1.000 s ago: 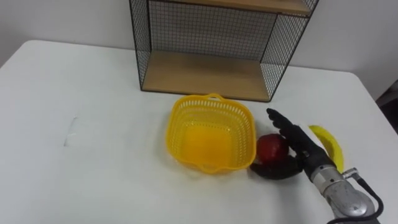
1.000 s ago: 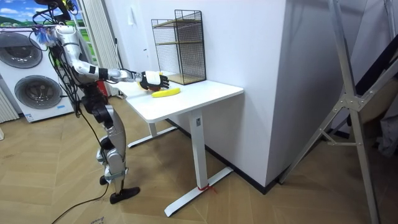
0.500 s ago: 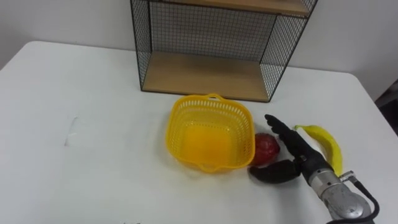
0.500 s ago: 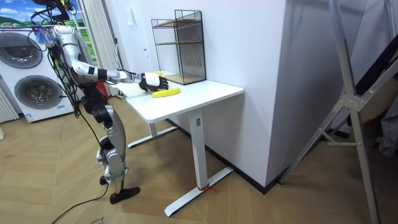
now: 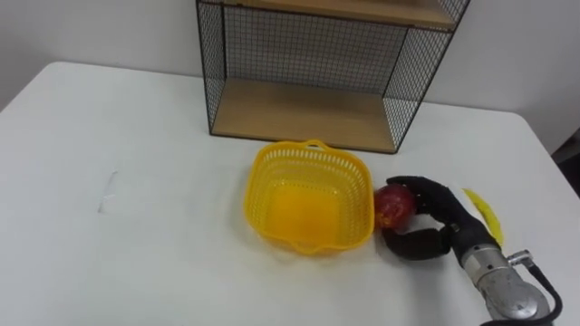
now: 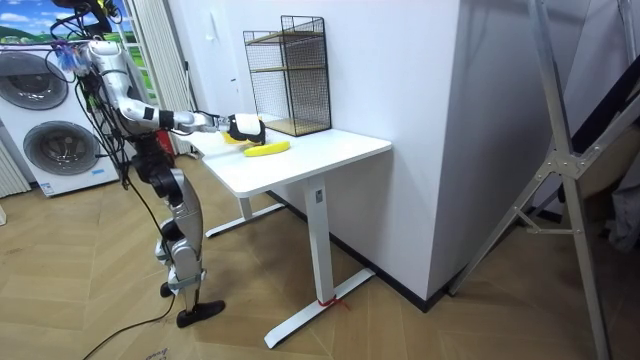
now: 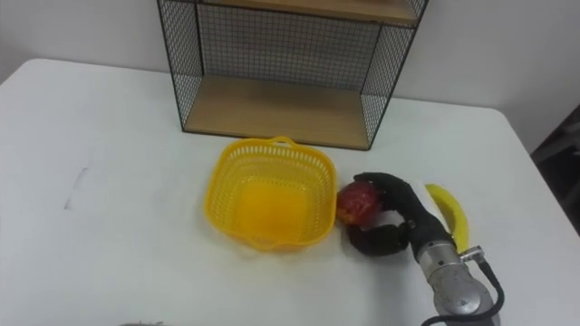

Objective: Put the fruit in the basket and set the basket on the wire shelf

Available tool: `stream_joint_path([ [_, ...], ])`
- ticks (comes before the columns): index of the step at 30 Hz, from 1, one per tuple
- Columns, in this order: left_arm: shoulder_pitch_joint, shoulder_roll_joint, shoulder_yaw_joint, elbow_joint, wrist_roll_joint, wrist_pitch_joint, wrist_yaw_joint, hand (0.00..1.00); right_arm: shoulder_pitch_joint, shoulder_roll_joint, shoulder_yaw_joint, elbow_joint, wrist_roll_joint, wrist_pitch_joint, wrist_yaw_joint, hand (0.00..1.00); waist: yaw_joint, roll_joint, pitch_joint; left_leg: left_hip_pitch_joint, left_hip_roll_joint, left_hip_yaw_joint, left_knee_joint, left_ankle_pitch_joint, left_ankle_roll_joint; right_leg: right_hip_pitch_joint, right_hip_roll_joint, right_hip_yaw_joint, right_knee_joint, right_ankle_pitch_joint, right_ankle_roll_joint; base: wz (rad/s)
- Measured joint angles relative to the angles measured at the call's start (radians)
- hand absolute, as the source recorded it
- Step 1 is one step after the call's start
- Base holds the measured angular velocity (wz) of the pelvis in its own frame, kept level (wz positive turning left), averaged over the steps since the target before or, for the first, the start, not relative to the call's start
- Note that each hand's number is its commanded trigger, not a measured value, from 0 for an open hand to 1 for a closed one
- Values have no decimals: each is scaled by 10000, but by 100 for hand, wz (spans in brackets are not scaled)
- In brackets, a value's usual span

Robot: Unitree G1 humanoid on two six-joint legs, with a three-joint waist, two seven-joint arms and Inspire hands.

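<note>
Right of centre on the white counter (image 5: 136, 136), the robot's right hand (image 5: 450, 217) arches its fingers over a round red apple (image 5: 393, 205) with the thumb curled below, closing round the fruit. The apple sits just beside the right wall of the yellow plastic lattice basket (image 5: 272, 181), apparently touching it. Beyond the hand, toward the frame's right edge, a curved yellow banana (image 5: 483, 215) lies flat on the counter. Its long axis runs from upper left to lower right, and its upper end is partly hidden by the fingers. At the top of the frame, the black wire shelf with wooden boards (image 5: 299, 109) stands with its open front facing the basket. From the room view, the robot stands at the counter's end on the room view's left, its arm stretched over the top.
</note>
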Motion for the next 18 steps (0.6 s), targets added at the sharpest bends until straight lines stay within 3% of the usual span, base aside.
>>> stream_joint_path([
  [12,-4,-32,0,6,-3,-68,-17,0,1,392,-16,386,712,-46,-61,100,-11,18,18,3,37,5,-39,-6,-6,-17,34,-6,4,46,-28,0],
  [18,133,-57,43,59,-4,-62,-17,0,23,429,-56,535,1184,-147,-96,100,-52,130,26,10,40,0,-100,-5,-7,-8,39,-2,1,61,-31,0],
])
